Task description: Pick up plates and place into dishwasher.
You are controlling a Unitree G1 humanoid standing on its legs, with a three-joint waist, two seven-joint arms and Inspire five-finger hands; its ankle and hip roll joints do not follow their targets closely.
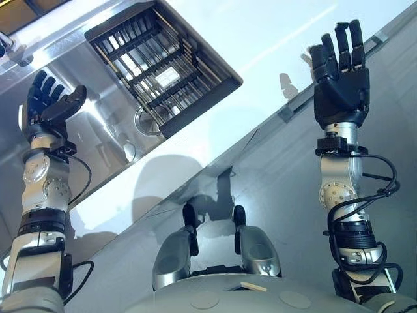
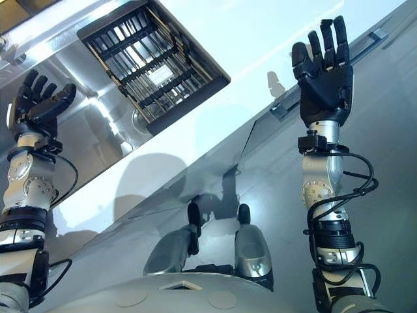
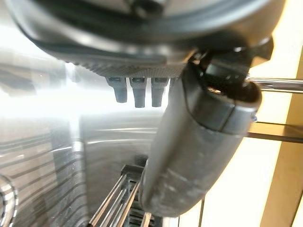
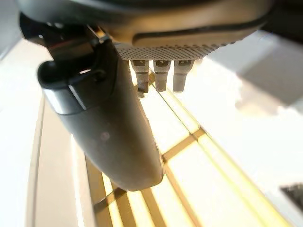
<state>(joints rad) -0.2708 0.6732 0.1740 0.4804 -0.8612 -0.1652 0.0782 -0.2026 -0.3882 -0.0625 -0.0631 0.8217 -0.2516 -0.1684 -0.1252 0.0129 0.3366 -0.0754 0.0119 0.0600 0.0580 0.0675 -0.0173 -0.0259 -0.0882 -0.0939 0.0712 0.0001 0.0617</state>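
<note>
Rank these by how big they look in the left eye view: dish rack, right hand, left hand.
Biggest: dish rack.
Next: right hand.
Smallest: left hand; it is turned sideways, so that is unsure.

Strong overhead light throws white glare across the steel sink (image 1: 98,134) and pale counter (image 1: 267,36).

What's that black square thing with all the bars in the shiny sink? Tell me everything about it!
It's a dark dish rack: a square frame holding rows of thin prongs and crossing bars, probably coated wire. It sits inside the shiny steel sink, next to the white counter, with one corner near the round drain. A pale patch shows in its middle; I can't tell what it is. The left robot hand hovers apart from it.
</note>
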